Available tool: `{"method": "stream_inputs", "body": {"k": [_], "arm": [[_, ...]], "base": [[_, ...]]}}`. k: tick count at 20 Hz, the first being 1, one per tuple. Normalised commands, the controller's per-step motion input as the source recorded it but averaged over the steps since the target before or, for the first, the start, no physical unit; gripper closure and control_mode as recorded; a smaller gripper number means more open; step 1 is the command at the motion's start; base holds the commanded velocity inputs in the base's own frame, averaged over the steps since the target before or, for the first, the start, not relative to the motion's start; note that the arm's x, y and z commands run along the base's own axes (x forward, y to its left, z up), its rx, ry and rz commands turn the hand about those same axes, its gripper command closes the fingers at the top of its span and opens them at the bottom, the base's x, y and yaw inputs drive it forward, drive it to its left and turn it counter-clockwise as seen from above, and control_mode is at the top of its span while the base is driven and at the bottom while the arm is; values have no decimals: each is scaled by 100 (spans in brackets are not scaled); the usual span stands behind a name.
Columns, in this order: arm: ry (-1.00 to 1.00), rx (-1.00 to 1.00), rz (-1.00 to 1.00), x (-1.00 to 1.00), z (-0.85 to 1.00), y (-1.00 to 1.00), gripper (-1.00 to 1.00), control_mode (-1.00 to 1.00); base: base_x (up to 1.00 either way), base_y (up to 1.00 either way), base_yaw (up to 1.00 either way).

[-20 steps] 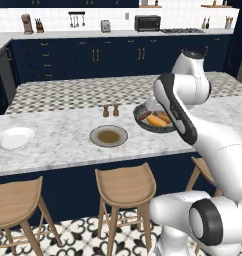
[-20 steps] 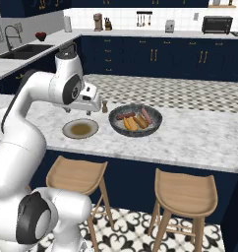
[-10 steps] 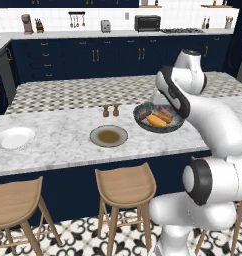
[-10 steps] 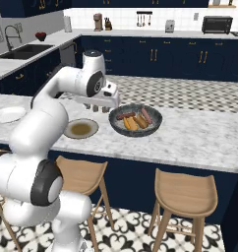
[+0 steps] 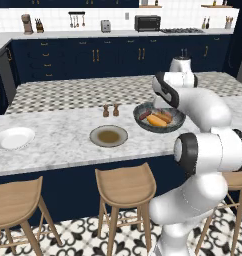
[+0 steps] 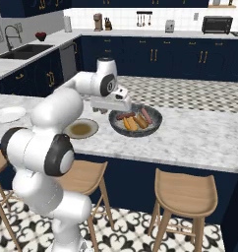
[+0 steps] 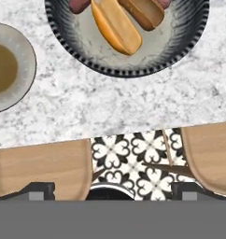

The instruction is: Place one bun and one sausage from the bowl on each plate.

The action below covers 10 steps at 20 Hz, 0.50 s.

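The dark-grey bowl (image 7: 133, 72) (image 5: 179, 121) (image 6: 140, 133) stands on the marble counter and holds orange-brown buns (image 7: 116, 25) (image 5: 157, 120) (image 6: 133, 122) and reddish sausages (image 7: 77, 4) (image 6: 146, 115). Left of it lies the beige plate (image 5: 108, 135) (image 6: 80, 129) (image 7: 3, 65) with a brown centre. The white plate (image 5: 14, 138) (image 6: 10, 114) lies far to the left. My gripper (image 6: 116, 108) (image 7: 113, 191) hangs open above the counter's near edge, just in front of the bowl, pointing down. Its fingertips (image 7: 40, 190) stand wide apart with nothing between them.
Salt and pepper shakers (image 5: 111, 110) stand behind the beige plate. Wooden stools (image 5: 125, 185) (image 6: 185, 194) (image 7: 40, 168) sit below the counter's near edge. A second counter with a pale top (image 5: 83, 92) runs behind.
The arm has swung the hand sideways toward the bowl and a little lower. The jaws have spread slightly wider. Bowl and plates have not moved.
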Motion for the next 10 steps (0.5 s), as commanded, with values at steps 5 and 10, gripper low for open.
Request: {"method": "stream_inputs", "body": {"k": [5,10], "arm": [[18,0,0,72,-29,-24,-100,-100],[8,0,0,30,-20,-4,-100,-100]], "base": [[0,0,0],[0,0,0]]}}
